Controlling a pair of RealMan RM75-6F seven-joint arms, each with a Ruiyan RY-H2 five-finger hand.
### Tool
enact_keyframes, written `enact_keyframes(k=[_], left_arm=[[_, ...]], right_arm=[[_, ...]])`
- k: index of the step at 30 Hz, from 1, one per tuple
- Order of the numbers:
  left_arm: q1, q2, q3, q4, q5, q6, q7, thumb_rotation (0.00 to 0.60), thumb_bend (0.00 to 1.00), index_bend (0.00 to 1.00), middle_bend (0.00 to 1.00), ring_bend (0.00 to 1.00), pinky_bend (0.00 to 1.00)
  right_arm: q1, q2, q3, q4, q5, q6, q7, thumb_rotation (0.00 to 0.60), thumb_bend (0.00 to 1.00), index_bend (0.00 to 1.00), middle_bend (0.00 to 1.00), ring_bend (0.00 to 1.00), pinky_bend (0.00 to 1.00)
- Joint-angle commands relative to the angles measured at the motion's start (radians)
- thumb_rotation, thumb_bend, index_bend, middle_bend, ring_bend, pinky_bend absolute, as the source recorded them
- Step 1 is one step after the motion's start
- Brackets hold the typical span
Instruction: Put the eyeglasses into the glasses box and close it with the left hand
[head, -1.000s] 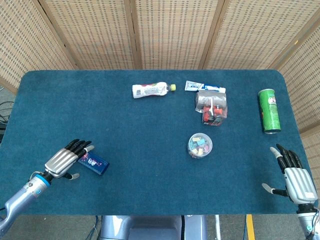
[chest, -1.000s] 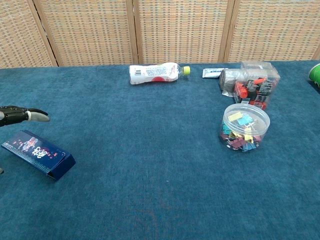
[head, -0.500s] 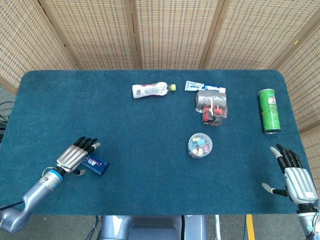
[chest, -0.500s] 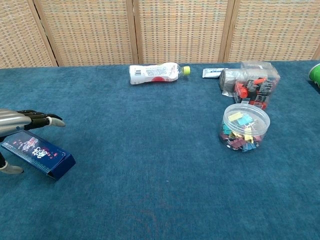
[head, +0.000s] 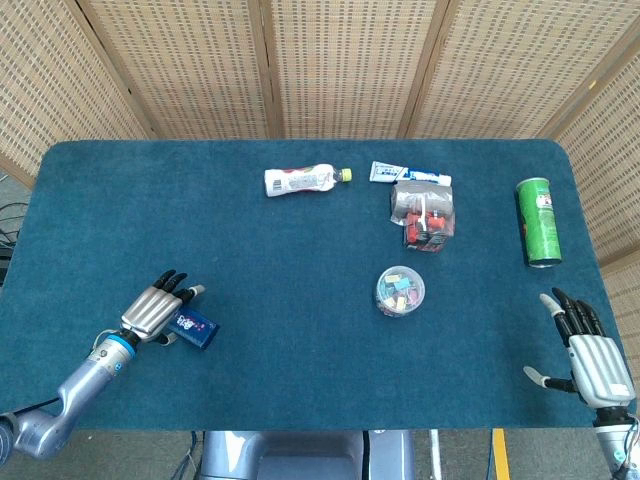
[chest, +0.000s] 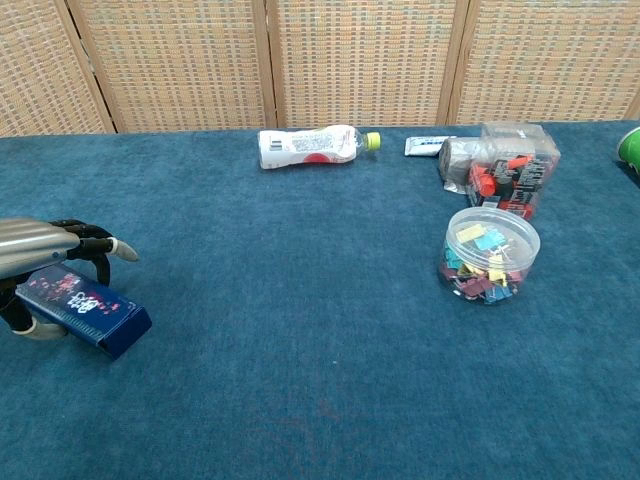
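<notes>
The glasses box (head: 193, 327) (chest: 95, 310) is a long dark-blue carton with red and white print, lying flat near the table's front left. My left hand (head: 157, 308) (chest: 40, 248) reaches over its left end: fingers stretched across the top and far side, thumb low at the near side. The box still rests on the cloth, and no firm grip shows. My right hand (head: 588, 350) hovers open above the table at the front right, away from everything. No eyeglasses are visible in either view.
A lying white bottle (head: 300, 180) and a toothpaste tube (head: 385, 172) sit at the back. A clear pack of toys (head: 425, 212), a round tub of coloured clips (head: 400, 291) and a green can (head: 538, 222) occupy the right half.
My left hand has slid forward and right, from beside the box to over its left end, with the thumb dropping to the near side. The box and right hand have not moved.
</notes>
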Motion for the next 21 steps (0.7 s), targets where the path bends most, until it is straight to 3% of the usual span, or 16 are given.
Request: enact_keyframes(k=[1,7,18,20,21], left_arm=[[0.008,-0.007,-0.001,0.013,0.017,0.029,-0.014,0.600,0.31,0.18,0.44,0.09,0.00],[0.017,-0.019,0.009,0.040,0.051,0.064,-0.039,0.600,0.32,0.21,0.51,0.11,0.00],[0.018,-0.034,0.013,0.059,0.063,0.074,-0.046,0.600,0.31,0.22,0.52,0.11,0.00],[0.018,-0.037,0.013,0.062,0.062,0.072,-0.046,0.600,0.31,0.22,0.46,0.11,0.00],[0.018,-0.038,0.013,0.063,0.061,0.071,-0.046,0.600,0.30,0.22,0.37,0.10,0.00]], right_arm=[[0.000,0.000,0.000,0.000,0.000,0.000,0.001,0.600,0.00,0.00,0.00,0.00,0.00],[0.000,-0.001,0.000,0.001,-0.001,0.001,0.000,0.600,0.00,0.00,0.00,0.00,0.00],[0.000,-0.001,0.000,0.001,0.000,0.001,0.000,0.600,0.00,0.00,0.00,0.00,0.00],[0.000,-0.001,0.000,0.001,0.000,0.001,0.000,0.600,0.00,0.00,0.00,0.00,0.00],[0.000,-0.001,0.000,0.001,0.000,0.001,0.000,0.600,0.00,0.00,0.00,0.00,0.00]])
